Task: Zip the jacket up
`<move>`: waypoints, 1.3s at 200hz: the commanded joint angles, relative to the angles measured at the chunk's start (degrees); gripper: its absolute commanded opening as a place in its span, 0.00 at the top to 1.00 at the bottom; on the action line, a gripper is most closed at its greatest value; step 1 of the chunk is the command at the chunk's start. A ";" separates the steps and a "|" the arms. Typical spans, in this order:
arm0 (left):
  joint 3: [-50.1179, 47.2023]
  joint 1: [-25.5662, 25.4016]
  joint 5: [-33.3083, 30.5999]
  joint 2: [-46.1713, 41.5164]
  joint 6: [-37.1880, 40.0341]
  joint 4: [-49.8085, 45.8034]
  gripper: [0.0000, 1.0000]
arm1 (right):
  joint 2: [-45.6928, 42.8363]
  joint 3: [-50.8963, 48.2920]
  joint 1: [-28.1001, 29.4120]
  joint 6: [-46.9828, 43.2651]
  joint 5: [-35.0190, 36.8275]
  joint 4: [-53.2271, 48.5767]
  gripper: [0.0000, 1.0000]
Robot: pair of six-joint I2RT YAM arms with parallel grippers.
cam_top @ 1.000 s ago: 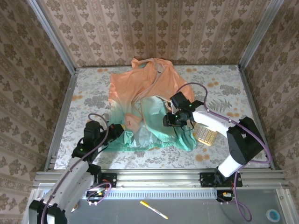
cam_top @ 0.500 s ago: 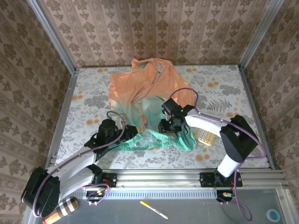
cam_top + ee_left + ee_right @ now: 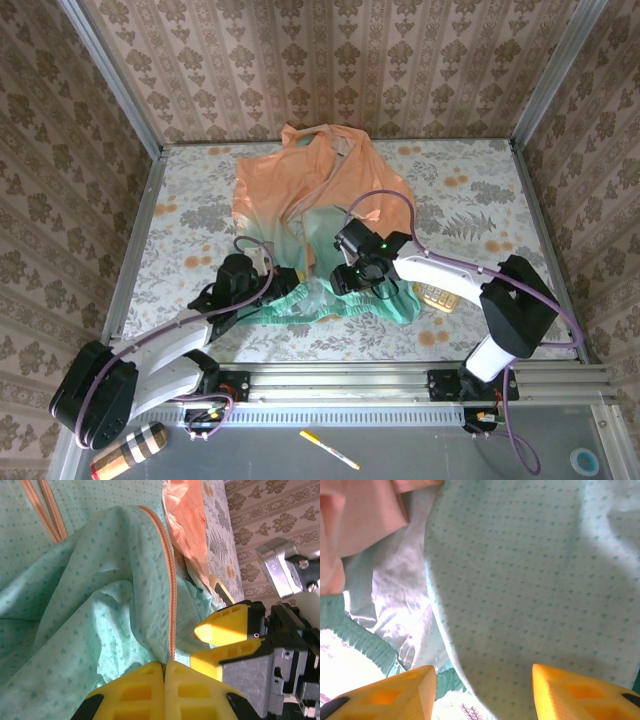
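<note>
Since a second ago the left claw (image 3: 287,288) has moved a little right over the left part of the hem. The right claw (image 3: 343,282) has slid left along the teal panel, so the two now sit just beside each other. The jacket (image 3: 290,190) has barely shifted.

Top view: the jacket lies crumpled and unzipped, peach half beyond both claws, teal hem under them. A calculator (image 3: 438,296) sits right of the right claw at the hem's corner, on the table (image 3: 480,190).

Left wrist view: the left claw (image 3: 164,677) has its fingers pressed together. The orange zipper tape (image 3: 172,605) runs straight down into the tips, which reads as clamped on the jacket's zipper edge at its bottom end. The second tape (image 3: 47,510) is far up-left of this claw, well apart. The right claw (image 3: 196,646) is just right of the tips, jaws a little apart, nothing between them.

Right wrist view: the right claw (image 3: 482,680) has its jaws part open. Teal jacket cloth (image 3: 530,580) lies under and ahead of it, not gripped. The hem band is by the left finger (image 3: 385,695).

Step in hand, my read: bring the two bottom zipper ends together. To do it well, the left holds its pinch low with the tape taut and untwisted. The right takes the other tape's end, not loose panel cloth, and closes only once that edge sits between its pads. The slider and pin are too small to tell, so check them before mating.
</note>
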 commanded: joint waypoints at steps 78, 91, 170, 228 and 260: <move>2.79 -1.16 -0.60 2.37 0.22 1.91 1.00 | 2.76 3.99 3.19 -4.49 10.77 -4.21 0.97; 3.68 -1.71 -0.21 3.48 0.35 2.49 1.00 | 0.30 3.09 2.52 -4.78 11.36 -3.13 1.00; 6.97 -3.98 -0.05 10.93 0.52 5.89 1.00 | 0.70 -4.25 -10.63 0.27 8.91 3.74 0.90; 7.72 -4.51 -0.33 11.66 0.91 5.33 1.00 | -1.66 -2.96 -10.54 1.30 9.67 -0.52 0.56; 8.07 -4.50 -0.15 12.00 1.28 5.21 1.00 | -6.38 -1.49 -10.30 2.41 10.00 -4.07 0.53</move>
